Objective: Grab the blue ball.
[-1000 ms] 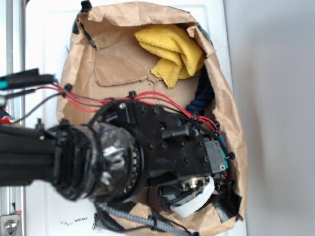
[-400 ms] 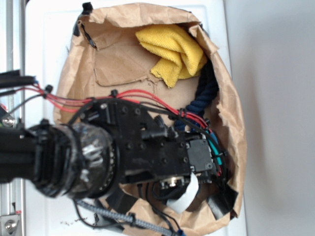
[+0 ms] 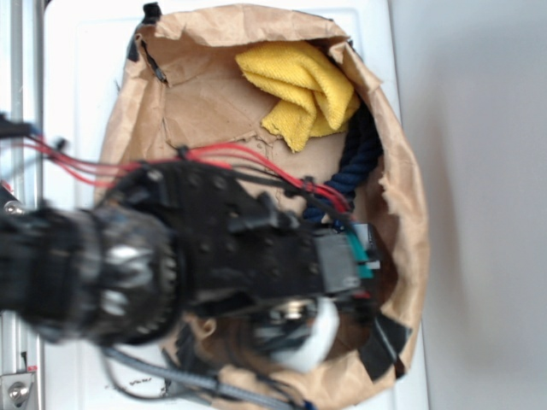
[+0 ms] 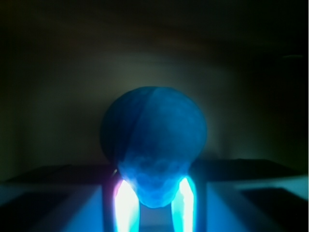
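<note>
In the wrist view the blue ball (image 4: 153, 133) fills the middle, round and matte, lit from below in a dark surround. My gripper (image 4: 154, 176) has its two dark fingers (image 4: 108, 198) pressed against the ball's lower sides, shut on it. From outside, my black arm reaches from the left into a brown paper bag (image 3: 197, 102). There the gripper (image 3: 363, 256) lies near the bag's right wall, and only a teal wire shows at its tip, not the ball. The arm is blurred.
A yellow cloth (image 3: 299, 85) lies crumpled at the bag's far end. A dark navy twisted rope (image 3: 359, 166) runs along the right wall beside the gripper. A white object (image 3: 312, 342) sits under the wrist, with black strips (image 3: 380, 342) at the bag's near edge. Red wires (image 3: 248, 158) trail over the arm.
The arm has drawn back to the left with the gripper, uncovering more of the navy rope and the bag's right side. It now looks blurred with motion.
</note>
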You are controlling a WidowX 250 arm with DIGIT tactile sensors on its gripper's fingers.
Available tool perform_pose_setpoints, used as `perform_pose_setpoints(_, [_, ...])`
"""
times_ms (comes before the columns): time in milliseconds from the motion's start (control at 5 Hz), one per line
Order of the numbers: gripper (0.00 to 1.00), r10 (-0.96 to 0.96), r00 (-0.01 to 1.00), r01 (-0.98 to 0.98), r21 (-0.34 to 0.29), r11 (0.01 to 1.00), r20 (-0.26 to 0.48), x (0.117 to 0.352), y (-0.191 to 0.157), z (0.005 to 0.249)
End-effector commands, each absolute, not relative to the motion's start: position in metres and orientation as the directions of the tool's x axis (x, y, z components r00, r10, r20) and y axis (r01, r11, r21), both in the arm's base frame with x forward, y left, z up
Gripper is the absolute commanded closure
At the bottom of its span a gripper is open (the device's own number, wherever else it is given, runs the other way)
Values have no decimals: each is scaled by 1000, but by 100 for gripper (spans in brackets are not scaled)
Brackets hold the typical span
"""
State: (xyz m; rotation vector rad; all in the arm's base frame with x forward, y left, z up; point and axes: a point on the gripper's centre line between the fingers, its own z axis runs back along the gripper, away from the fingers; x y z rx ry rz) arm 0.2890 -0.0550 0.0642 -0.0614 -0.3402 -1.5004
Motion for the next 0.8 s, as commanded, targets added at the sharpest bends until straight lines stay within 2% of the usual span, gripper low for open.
perform_pose_setpoints(0, [100,-899,368,894,174,413,238,257,-29,148])
perform_pose_setpoints(200, [100,-800,582,766,230,600,145,244,-28,156])
perform_pose_setpoints(400, [100,-660,734,641,157,751,163,241,-16,164])
perform_pose_setpoints(600, [100,-539,830,534,76,842,145,243,-7,168])
